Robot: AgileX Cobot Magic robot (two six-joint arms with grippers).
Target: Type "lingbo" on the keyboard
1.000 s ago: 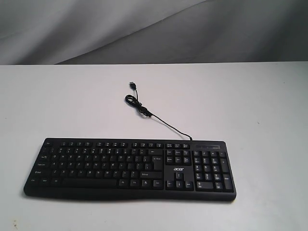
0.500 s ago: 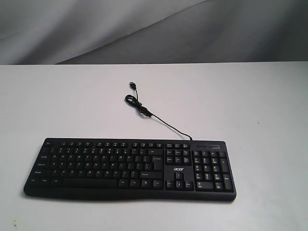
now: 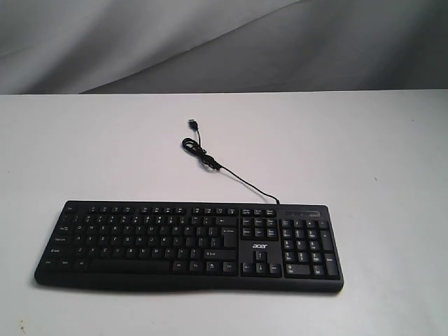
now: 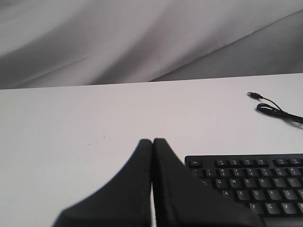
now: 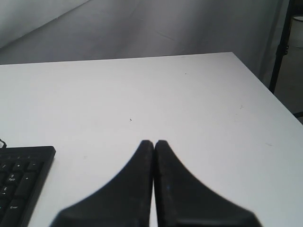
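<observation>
The wide black keyboard (image 3: 189, 243) with white legends and an acer logo lies flat near the front of the white table. Its thin cable (image 3: 231, 175) runs back to a coiled bit and a loose USB plug (image 3: 192, 123). Neither arm shows in the exterior view. In the left wrist view my left gripper (image 4: 153, 140) is shut and empty, beside the keyboard's (image 4: 251, 182) Esc corner. In the right wrist view my right gripper (image 5: 154, 142) is shut and empty over bare table, past the keyboard's number-pad end (image 5: 21, 182).
The white table (image 3: 350, 140) stretches back to a grey draped backdrop (image 3: 210, 42). Its right edge and a dark stand (image 5: 281, 47) beyond it show in the right wrist view.
</observation>
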